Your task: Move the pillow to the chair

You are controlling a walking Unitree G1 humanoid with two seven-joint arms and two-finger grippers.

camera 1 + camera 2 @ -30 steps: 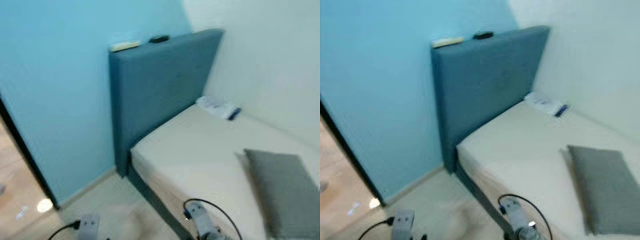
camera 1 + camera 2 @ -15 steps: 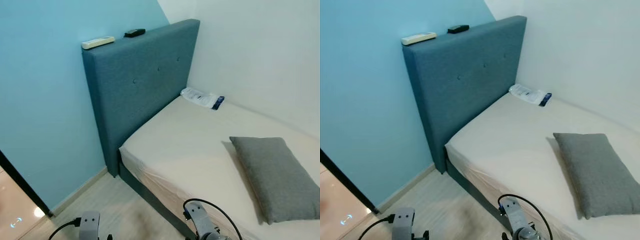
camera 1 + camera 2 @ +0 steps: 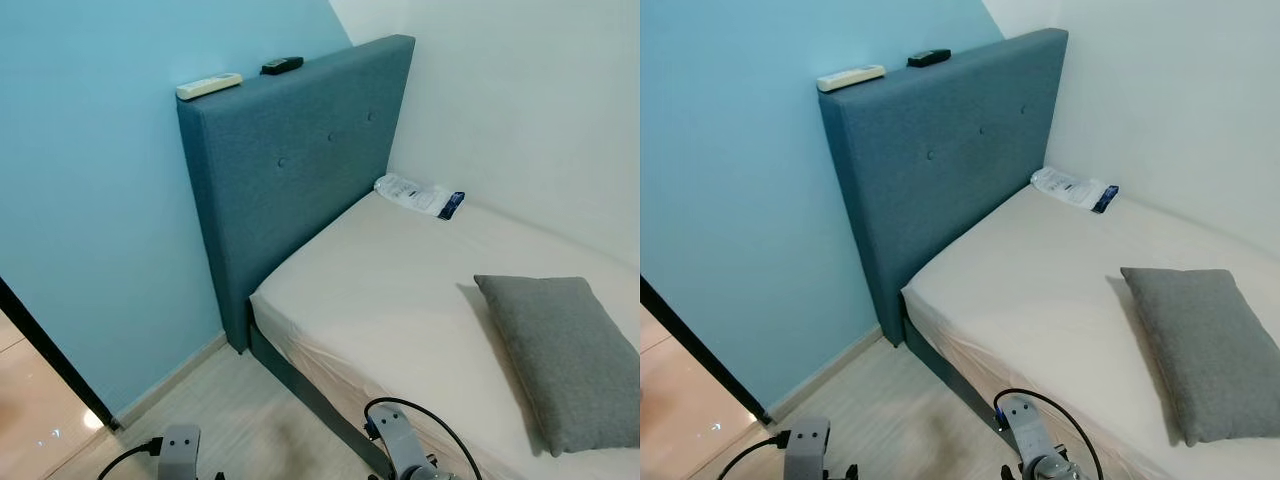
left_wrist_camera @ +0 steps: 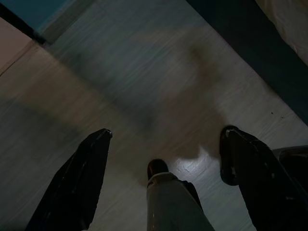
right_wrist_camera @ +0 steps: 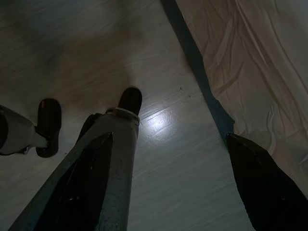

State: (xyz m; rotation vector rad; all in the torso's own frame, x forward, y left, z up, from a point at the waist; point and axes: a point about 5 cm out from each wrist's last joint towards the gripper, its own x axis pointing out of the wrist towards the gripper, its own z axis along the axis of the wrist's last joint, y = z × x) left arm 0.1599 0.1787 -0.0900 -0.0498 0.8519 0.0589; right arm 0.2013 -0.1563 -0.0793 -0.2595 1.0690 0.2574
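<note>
Nothing could be read anywhere in these views. The white packet (image 3: 417,195) with the dark blue end, lying on the bed (image 3: 400,290) near the headboard (image 3: 300,170), carried some faint grey print, but it was far too small to make out a single word or number. The pale remote (image 3: 209,86) and the small black object (image 3: 282,65) on top of the headboard showed no legible marking either. The grey pillow (image 3: 560,355) was plain cloth with no label in sight, and the blue wall (image 3: 90,200) bore no sign.
</note>
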